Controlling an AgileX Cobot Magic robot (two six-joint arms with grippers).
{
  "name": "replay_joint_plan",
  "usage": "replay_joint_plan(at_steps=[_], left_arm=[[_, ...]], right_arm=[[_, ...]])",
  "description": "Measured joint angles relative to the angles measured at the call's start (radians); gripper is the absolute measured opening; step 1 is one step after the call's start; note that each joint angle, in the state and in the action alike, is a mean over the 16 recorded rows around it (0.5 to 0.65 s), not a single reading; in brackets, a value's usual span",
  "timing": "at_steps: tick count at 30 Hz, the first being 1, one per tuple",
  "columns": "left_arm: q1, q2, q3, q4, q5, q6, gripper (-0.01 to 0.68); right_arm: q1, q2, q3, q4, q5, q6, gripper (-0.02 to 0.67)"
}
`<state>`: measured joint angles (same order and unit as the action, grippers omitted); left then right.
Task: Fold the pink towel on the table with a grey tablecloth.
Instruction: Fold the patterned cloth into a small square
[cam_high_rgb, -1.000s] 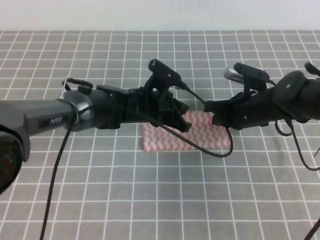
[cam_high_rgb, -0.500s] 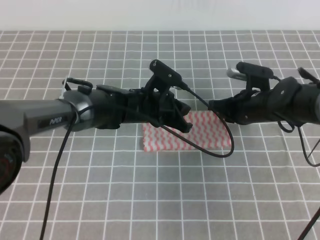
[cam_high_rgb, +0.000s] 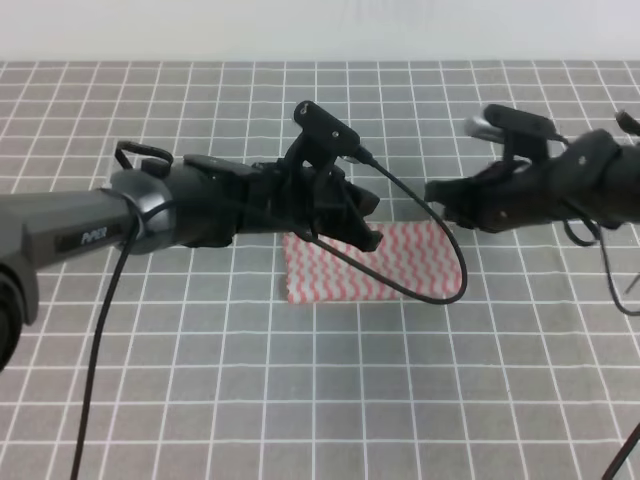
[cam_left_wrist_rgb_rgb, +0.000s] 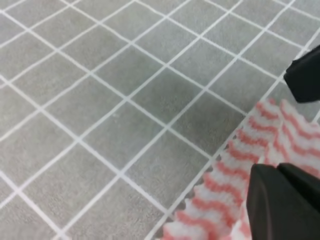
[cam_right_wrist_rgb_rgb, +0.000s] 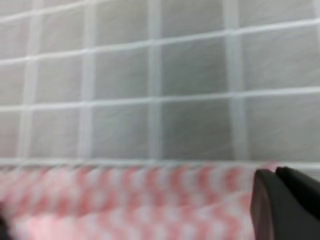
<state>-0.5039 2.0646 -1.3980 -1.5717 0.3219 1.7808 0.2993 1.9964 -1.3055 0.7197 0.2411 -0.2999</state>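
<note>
The pink towel (cam_high_rgb: 400, 262) lies flat as a folded rectangle in the middle of the table with a grey tablecloth (cam_high_rgb: 200, 380). My left gripper (cam_high_rgb: 372, 225) hovers over the towel's upper left part, jaws apart with nothing between them. In the left wrist view one of its fingers (cam_left_wrist_rgb_rgb: 285, 205) sits over the towel (cam_left_wrist_rgb_rgb: 260, 145). My right gripper (cam_high_rgb: 435, 200) hangs just past the towel's upper right corner, clear of the cloth and seemingly open. The right wrist view is blurred, with the towel (cam_right_wrist_rgb_rgb: 125, 200) along the bottom and one finger (cam_right_wrist_rgb_rgb: 287, 205) showing.
A black cable (cam_high_rgb: 440, 280) loops from the left arm down across the towel's right half. The long left arm (cam_high_rgb: 150, 215) spans the left of the table. White-gridded grey cloth extends on all sides of the towel.
My right gripper has lifted off the towel's right edge and drawn back up and to the right. The left arm has risen slightly. The towel has stayed in place.
</note>
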Motion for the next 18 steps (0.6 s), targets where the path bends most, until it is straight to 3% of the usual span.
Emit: replay_joint_plan(at_steps=[8, 18], left_arm=[[0.005, 0.008, 0.0, 0.0, -0.05, -0.02, 0.0], [0.031, 0.038, 0.0, 0.0, -0.06, -0.076, 0.0]], right_arm=[[0.016, 0.011, -0.062, 0.005, 0.1, 0.0, -0.001], [0.023, 0.057, -0.089, 0.005, 0.103, 0.0, -0.001]])
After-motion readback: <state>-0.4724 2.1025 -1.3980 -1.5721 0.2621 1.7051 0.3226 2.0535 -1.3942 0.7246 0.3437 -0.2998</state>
